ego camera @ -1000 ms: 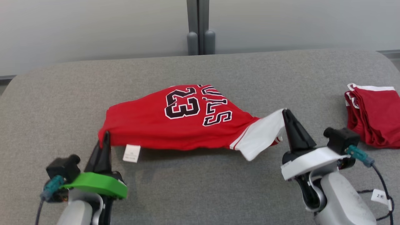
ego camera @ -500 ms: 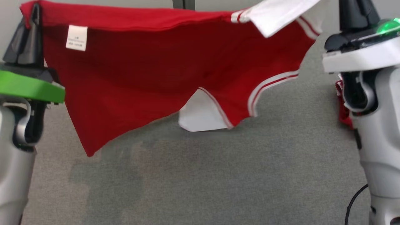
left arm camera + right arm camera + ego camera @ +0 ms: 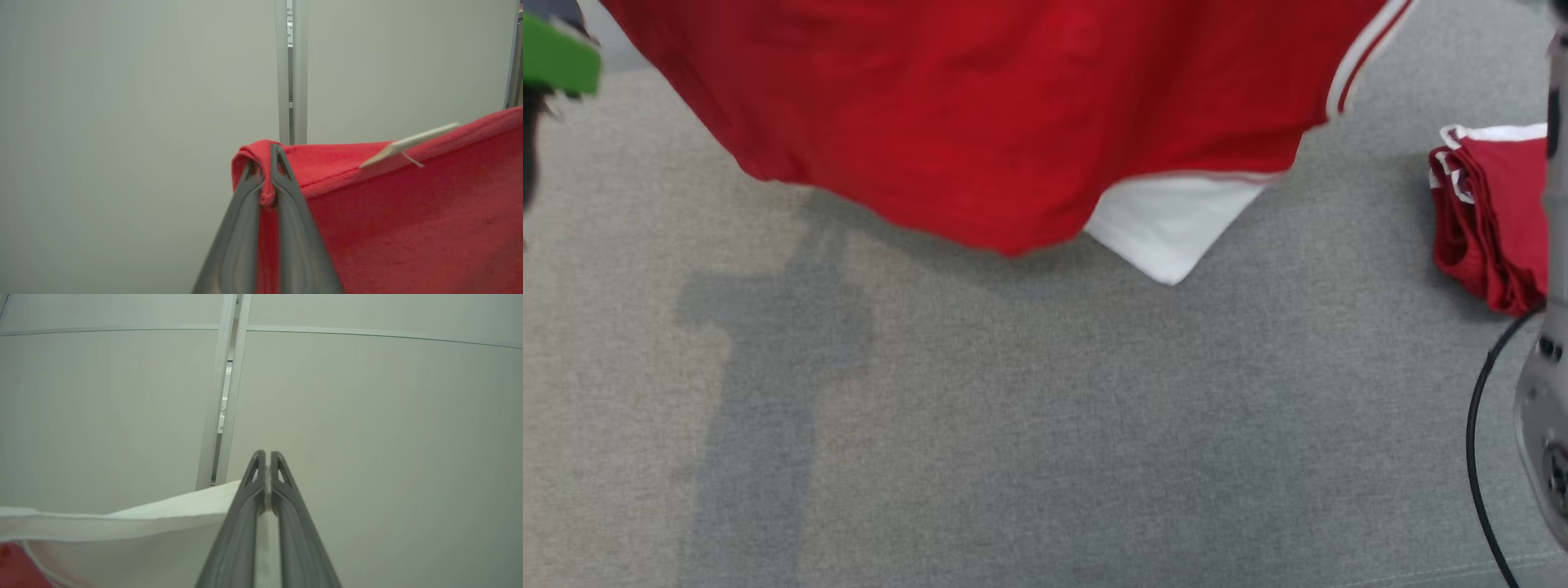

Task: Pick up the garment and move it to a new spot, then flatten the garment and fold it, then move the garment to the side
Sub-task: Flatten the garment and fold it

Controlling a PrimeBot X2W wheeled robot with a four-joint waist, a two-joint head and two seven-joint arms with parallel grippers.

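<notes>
Closest to me, the grey table (image 3: 1045, 425) is bare cloth crossed by a long shadow (image 3: 776, 327). Above the table's middle hangs the garment (image 3: 1013, 122), a red jersey lifted off the surface and spread wide. Its lowest red fold and a white corner (image 3: 1176, 229) droop nearest the table.

The jersey is strung up by its top edge, with one gripper at each end and the cloth falling below both. At the left end, the left gripper (image 3: 270, 152) has its two dark fingers pressed tight together on a rolled bit of red hem. The hem wraps over the fingertips, and the red cloth runs off to the right in that wrist view. A small white tag (image 3: 408, 145) sticks out from the seam. That arm's green collar (image 3: 556, 53) shows over the table's left edge.

At the other end, the right gripper (image 3: 265, 455) is also squeezed shut, nipping a thin edge of the white fabric between its fingers. From there the white cloth sags away to the left in that wrist view. The pale forearm (image 3: 1547, 392) and a black cable (image 3: 1482, 425) stand at the table's right edge.

On the table's right side, apart from the hanging jersey, lies a folded red pile (image 3: 1494, 220) with white trim. Behind the table is a pale wall (image 3: 122, 122) split by a grey post (image 3: 291, 81).
</notes>
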